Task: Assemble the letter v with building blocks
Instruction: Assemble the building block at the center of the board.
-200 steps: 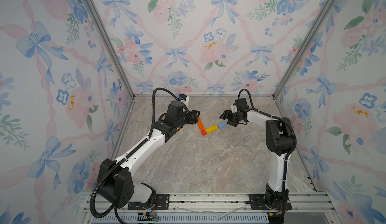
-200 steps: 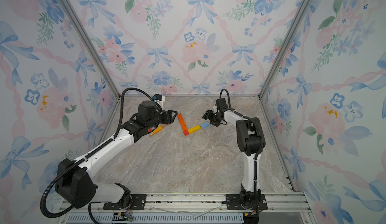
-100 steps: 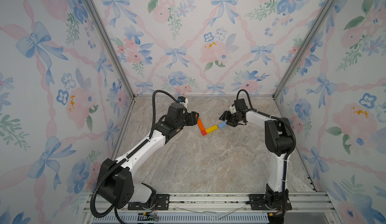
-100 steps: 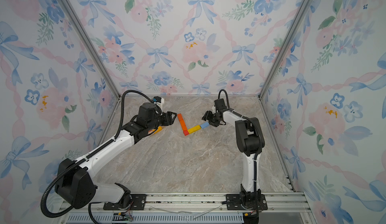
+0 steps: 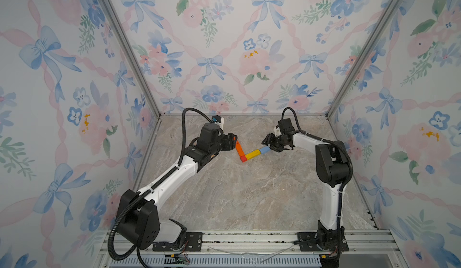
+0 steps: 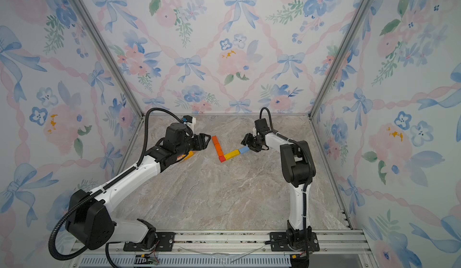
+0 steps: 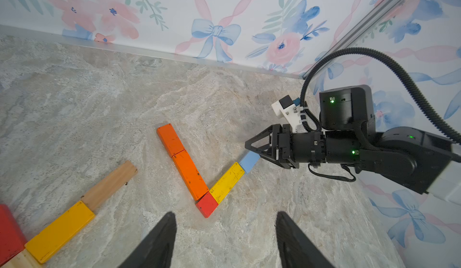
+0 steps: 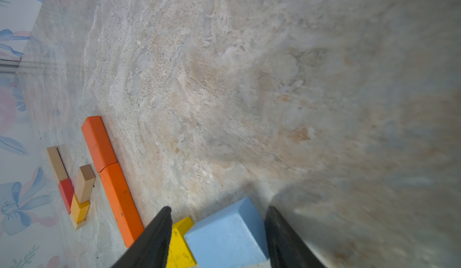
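The building blocks form a V on the marble floor. Two orange bars (image 5: 239,147) make one arm, a red square (image 5: 243,158) is the corner, and a yellow bar (image 5: 252,154) plus a light blue block (image 5: 264,150) make the other arm. My right gripper (image 8: 219,208) is low at the blue block (image 8: 224,236), one finger on each side of it. Yellow (image 8: 178,244) shows in a gap beside one finger. My left gripper (image 7: 225,214) is open and empty, hovering high above the table, near the orange arm in a top view (image 6: 208,140).
Spare blocks lie behind my left gripper by the left wall: a wooden bar (image 7: 109,184), a yellow bar (image 7: 59,230) and a red piece (image 7: 7,231). My left arm hides most of them in the top views. The back wall is close behind both grippers.
My right gripper's jaws have drawn closer together around the light blue block. My left arm and the blocks have barely moved.
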Motion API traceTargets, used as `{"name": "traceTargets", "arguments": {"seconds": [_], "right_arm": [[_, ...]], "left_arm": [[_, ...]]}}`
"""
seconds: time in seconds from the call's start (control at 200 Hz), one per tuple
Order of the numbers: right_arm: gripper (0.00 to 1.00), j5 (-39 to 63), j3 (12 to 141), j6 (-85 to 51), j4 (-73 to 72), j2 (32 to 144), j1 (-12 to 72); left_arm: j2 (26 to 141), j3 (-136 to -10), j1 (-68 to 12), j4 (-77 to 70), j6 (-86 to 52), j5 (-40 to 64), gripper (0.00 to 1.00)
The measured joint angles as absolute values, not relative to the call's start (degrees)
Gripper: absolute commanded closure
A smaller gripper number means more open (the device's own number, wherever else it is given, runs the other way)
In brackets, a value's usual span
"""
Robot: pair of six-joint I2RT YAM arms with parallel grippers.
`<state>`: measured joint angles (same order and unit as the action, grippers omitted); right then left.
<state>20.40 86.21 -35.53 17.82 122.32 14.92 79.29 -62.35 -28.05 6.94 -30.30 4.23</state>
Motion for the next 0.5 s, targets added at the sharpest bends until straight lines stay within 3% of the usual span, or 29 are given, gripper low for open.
{"name": "traceTargets", "arguments": {"seconds": [0.5], "right_arm": [[0.47,18.3,85.0,-35.5,17.8,121.6,15.1]], "left_arm": [[79.3,-62.3,-28.0,7.0,-30.3,3.8,0.34]]}}
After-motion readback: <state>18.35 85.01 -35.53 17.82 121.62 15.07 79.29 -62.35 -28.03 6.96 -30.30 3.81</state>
